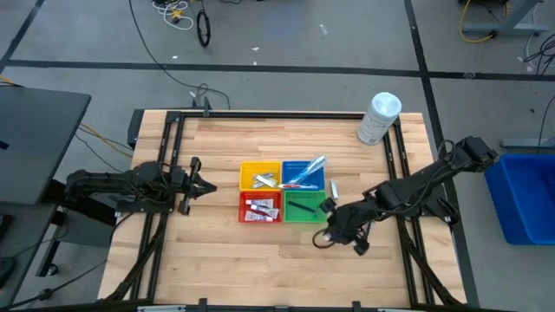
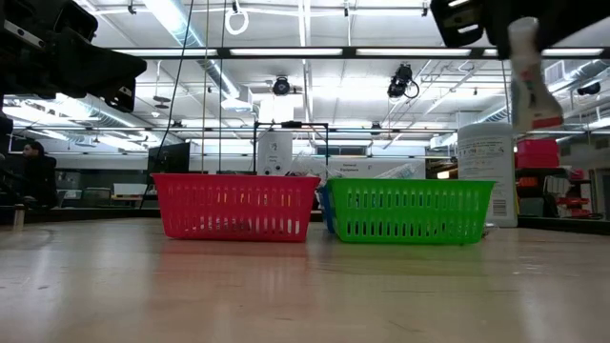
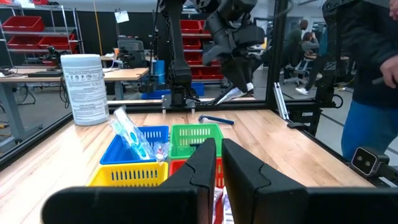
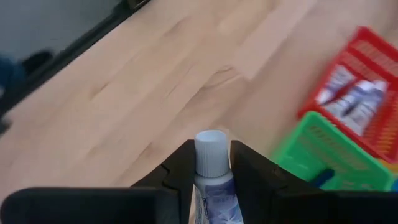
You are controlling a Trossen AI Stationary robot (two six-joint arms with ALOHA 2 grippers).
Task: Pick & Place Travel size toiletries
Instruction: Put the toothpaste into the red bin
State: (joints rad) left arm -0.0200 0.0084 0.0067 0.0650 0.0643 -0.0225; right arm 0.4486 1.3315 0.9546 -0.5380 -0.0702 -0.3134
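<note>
My right tool (image 4: 211,171) is clamped on a small white tube (image 4: 212,163), its two dark fingers pressed against either side at the round cap end; the body hangs down from the fingertips, so the tube's long axis runs across my fingers. It is pale, with bluish-violet print on the body. In the high view this tool (image 1: 334,227) hangs over bare worktop (image 1: 217,260) just off the lower right corner of the basket cluster, and the low view shows the tube (image 2: 530,71) held high, above basket height. What the coming move turns on: the red basket (image 1: 260,208), which already holds similar white tubes (image 4: 348,93), lies to the left of my tool, on the far side of the green basket (image 1: 303,208), where a dark razor (image 1: 303,208) lies. I judge I must carry the tube across the green one before letting go. Behind sit the yellow basket (image 1: 260,175) and the blue basket (image 1: 303,174), the latter with toothbrushes (image 1: 308,171). One more small item (image 1: 333,186) lies on the worktop beside the blue basket. My left tool (image 1: 208,186) waits left of the baskets, fingers nearly together and empty.
</note>
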